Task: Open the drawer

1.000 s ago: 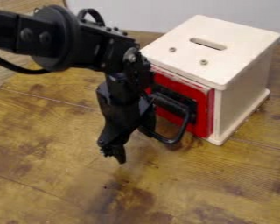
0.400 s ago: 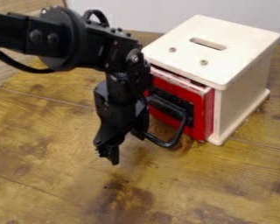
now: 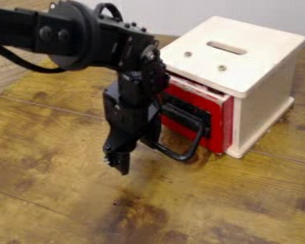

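Observation:
The drawer (image 3: 200,107) has a red front with a black plate and a big black loop handle (image 3: 185,141). It sits in a cream-white cube box (image 3: 244,67) and stands pulled out a little from the box's face. My gripper (image 3: 118,158) hangs on the black arm (image 3: 85,38), at the handle's left end and touching it, pointing down just above the wooden table (image 3: 66,200). Its fingers look spread apart and hold nothing.
The box has a slot (image 3: 224,46) and two small screws on its top. Worn wooden tabletop lies in front and to the left. The arm's cables loop at the upper left.
The gripper has drifted left and slightly up, along with the loop handle. The drawer has come slightly further out.

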Motion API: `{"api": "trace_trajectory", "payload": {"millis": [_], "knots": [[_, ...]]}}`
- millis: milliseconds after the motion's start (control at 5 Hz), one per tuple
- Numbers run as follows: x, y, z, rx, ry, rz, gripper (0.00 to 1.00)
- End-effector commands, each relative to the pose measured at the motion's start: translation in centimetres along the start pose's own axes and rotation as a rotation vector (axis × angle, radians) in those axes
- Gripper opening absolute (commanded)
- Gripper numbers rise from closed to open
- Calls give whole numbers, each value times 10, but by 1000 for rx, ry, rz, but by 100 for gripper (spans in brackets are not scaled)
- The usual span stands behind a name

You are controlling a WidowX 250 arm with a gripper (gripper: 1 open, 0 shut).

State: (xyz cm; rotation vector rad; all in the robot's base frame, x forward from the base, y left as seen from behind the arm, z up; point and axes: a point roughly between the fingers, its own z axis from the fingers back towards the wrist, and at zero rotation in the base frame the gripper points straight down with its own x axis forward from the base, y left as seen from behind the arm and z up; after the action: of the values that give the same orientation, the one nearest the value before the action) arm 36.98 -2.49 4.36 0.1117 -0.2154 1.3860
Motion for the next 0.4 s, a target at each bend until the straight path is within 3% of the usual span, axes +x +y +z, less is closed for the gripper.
{"api": "trace_trajectory", "payload": {"millis": [0, 200], "knots": [[13, -9, 15, -46, -20, 47, 100], [14, -9, 14, -41, -24, 64, 100]]}}
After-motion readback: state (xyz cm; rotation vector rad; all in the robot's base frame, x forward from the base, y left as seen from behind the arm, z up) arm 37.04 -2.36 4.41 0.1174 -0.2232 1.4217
